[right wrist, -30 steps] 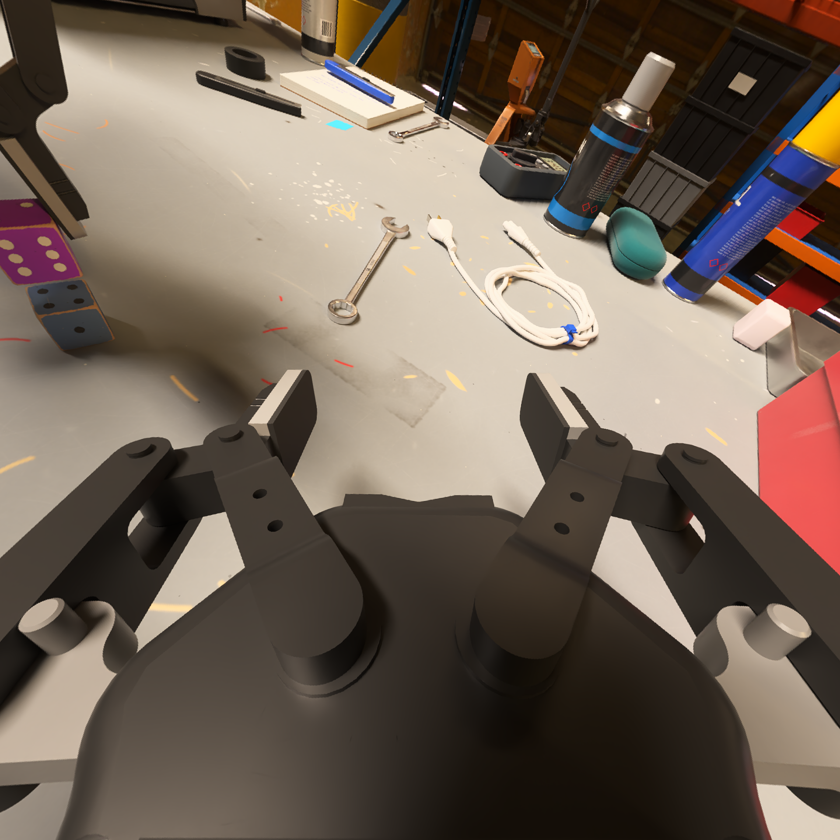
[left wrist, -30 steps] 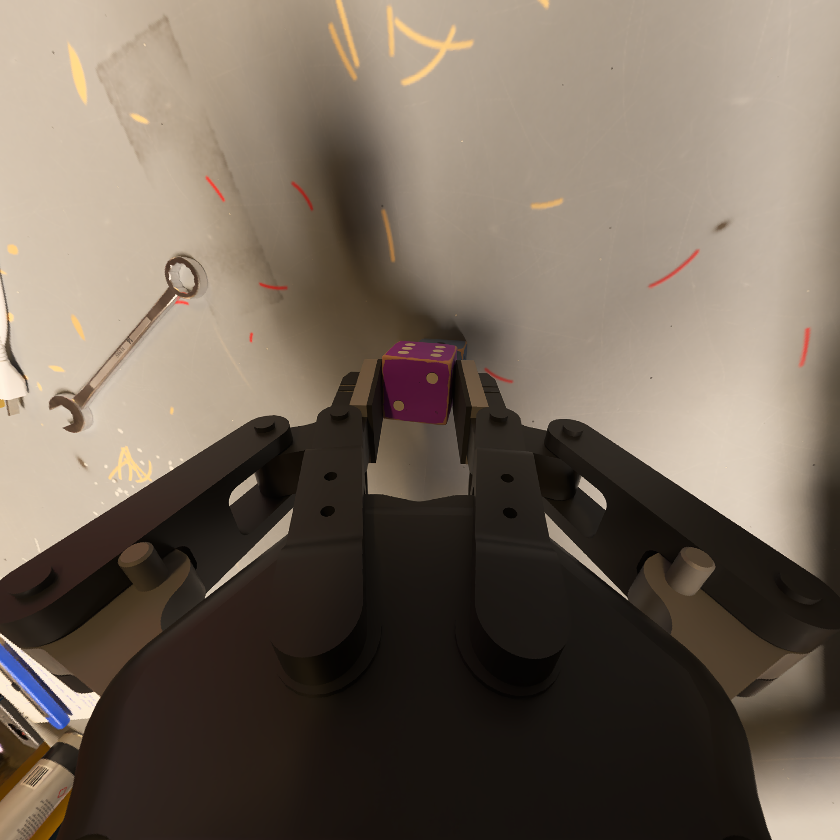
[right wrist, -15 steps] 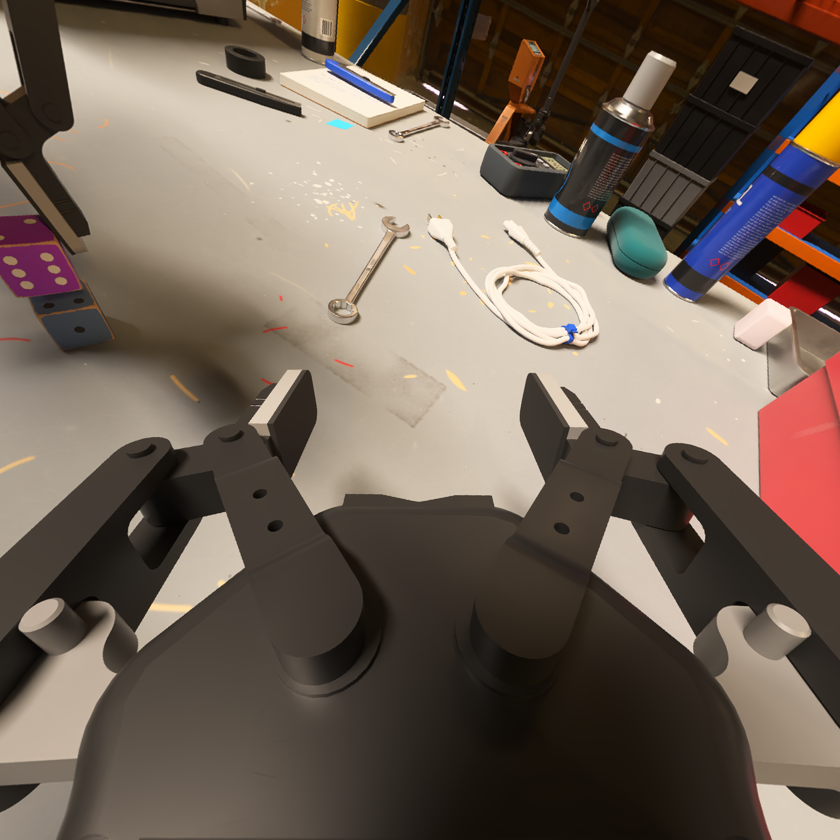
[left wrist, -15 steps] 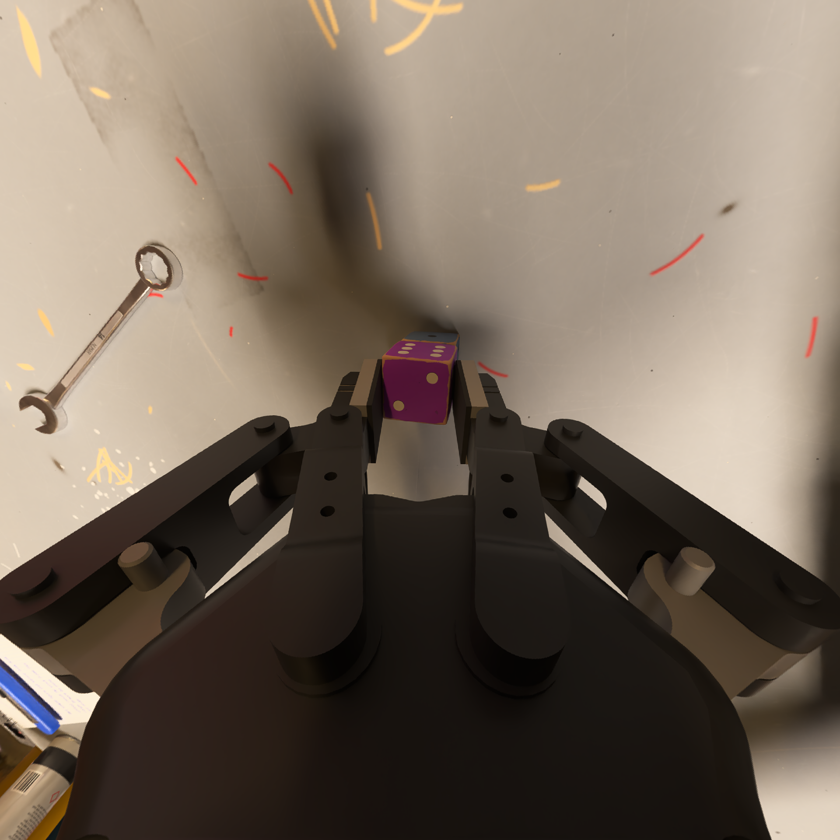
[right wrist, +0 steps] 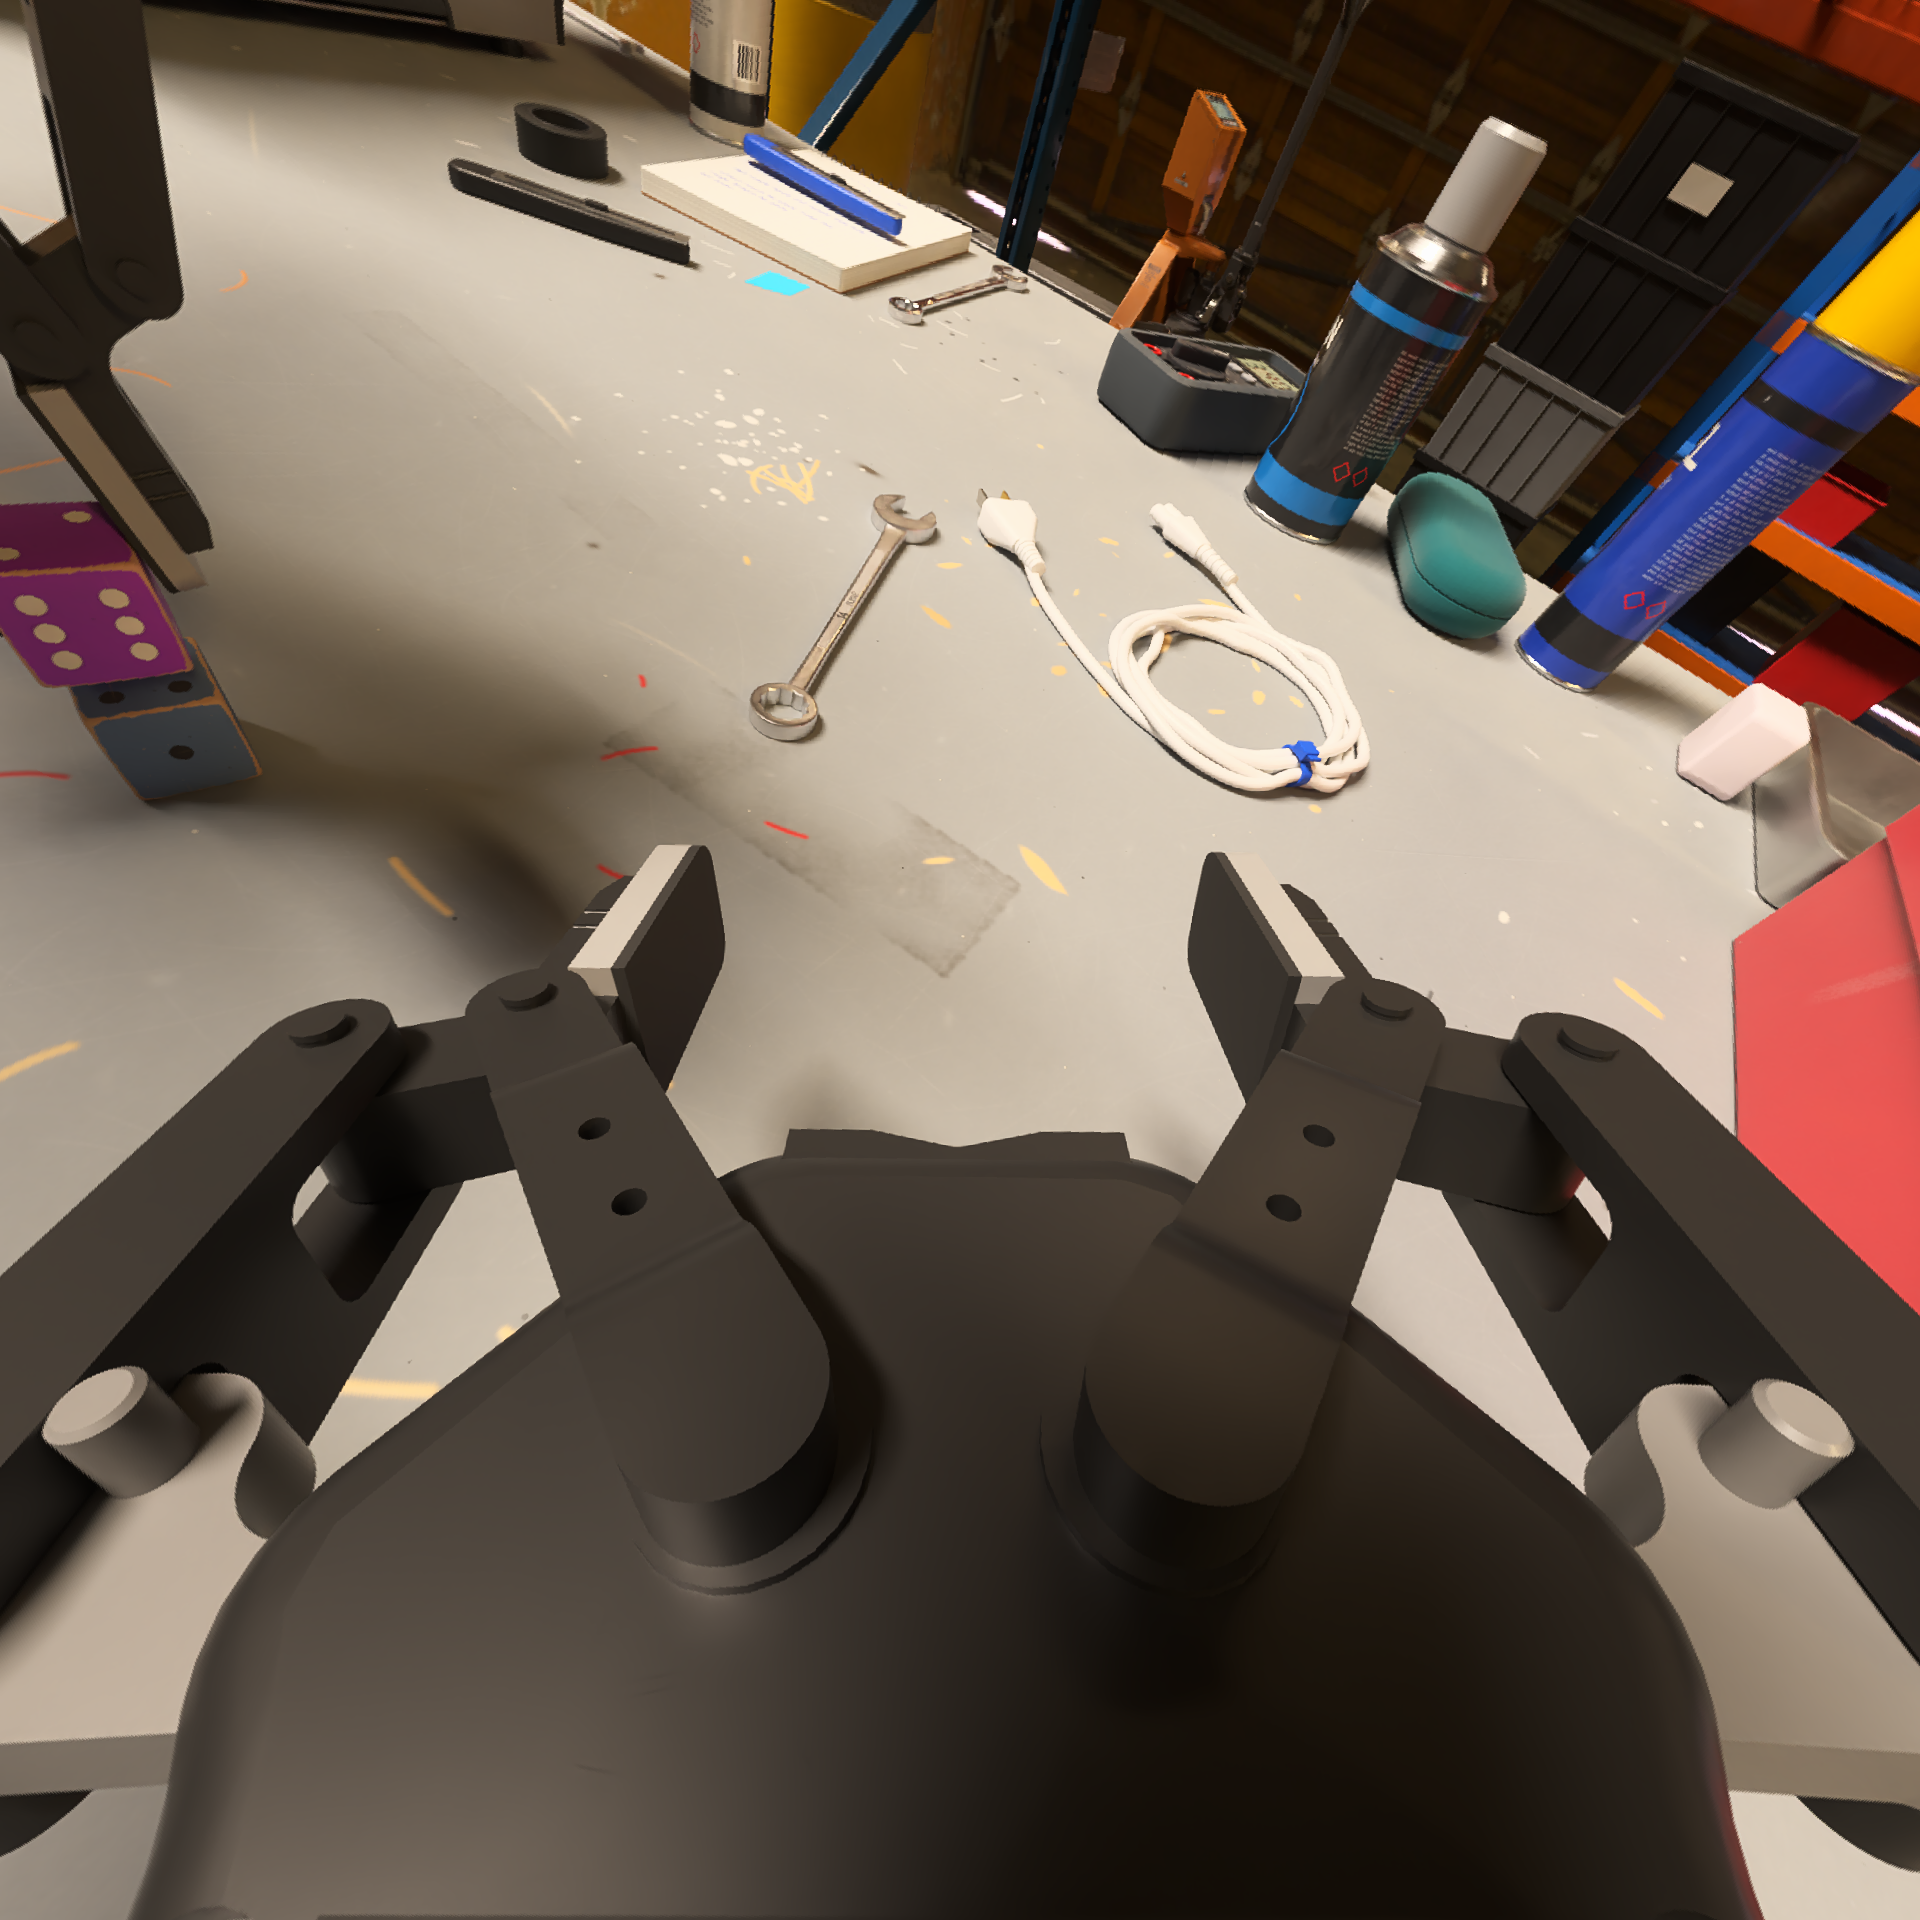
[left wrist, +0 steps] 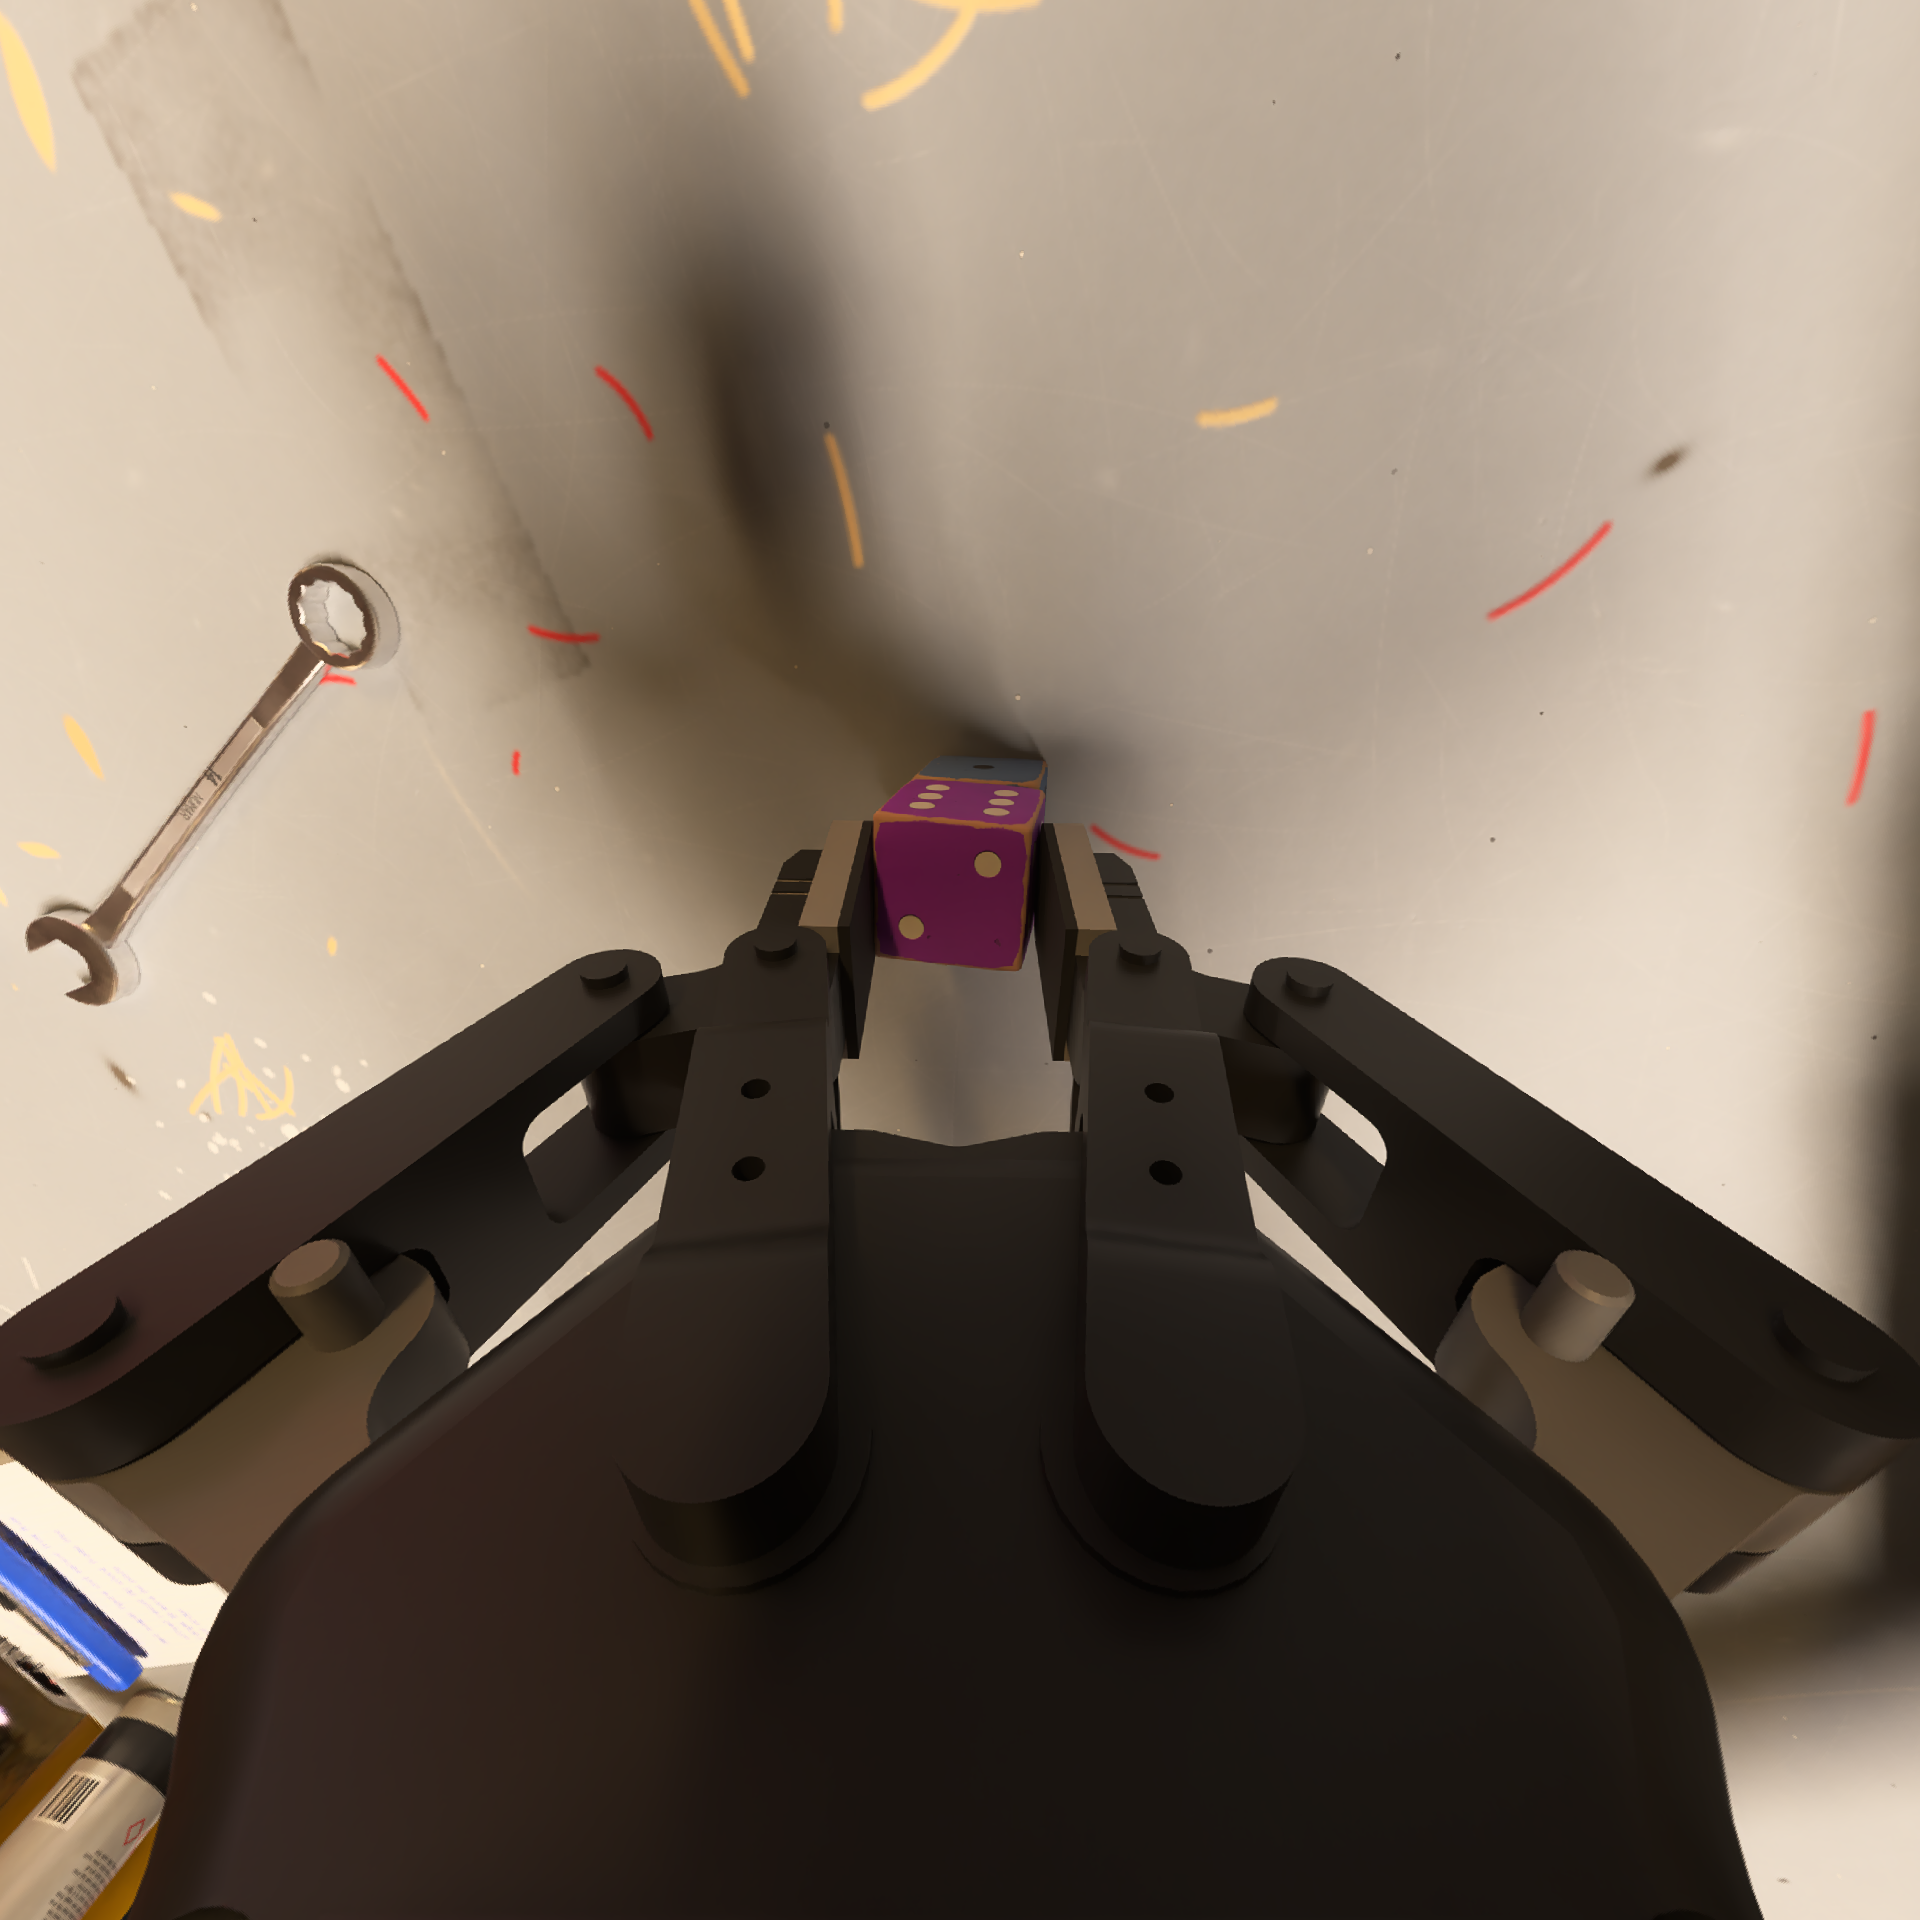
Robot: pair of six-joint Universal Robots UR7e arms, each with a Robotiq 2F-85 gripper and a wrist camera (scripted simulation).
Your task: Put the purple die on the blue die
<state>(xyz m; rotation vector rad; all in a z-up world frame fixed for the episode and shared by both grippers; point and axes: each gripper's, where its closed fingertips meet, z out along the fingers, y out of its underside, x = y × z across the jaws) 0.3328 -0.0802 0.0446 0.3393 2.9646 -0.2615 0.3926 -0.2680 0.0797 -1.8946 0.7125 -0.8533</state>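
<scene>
My left gripper [left wrist: 956,894] is shut on the purple die [left wrist: 951,894], one pad on each side. The die sits on top of the blue die [left wrist: 982,769], of which only a strip of the top shows past it. In the right wrist view the purple die [right wrist: 83,613] rests on the blue die [right wrist: 166,738] at the left edge, a little offset, and one left finger [right wrist: 104,468] reaches down beside it. My right gripper [right wrist: 956,925] is open and empty, above the bare table and well to the right of the dice.
A wrench [right wrist: 842,618] [left wrist: 223,774] and a coiled white cable [right wrist: 1226,686] lie mid-table. Spray cans [right wrist: 1371,343], a teal case [right wrist: 1455,566], a notepad with a blue pen [right wrist: 800,213] and a black tray [right wrist: 1195,384] stand at the back. A red sheet [right wrist: 1839,1049] lies at the right.
My left gripper lowered the purple die onto the blue die, mostly in the first half second. The right gripper has not moved.
</scene>
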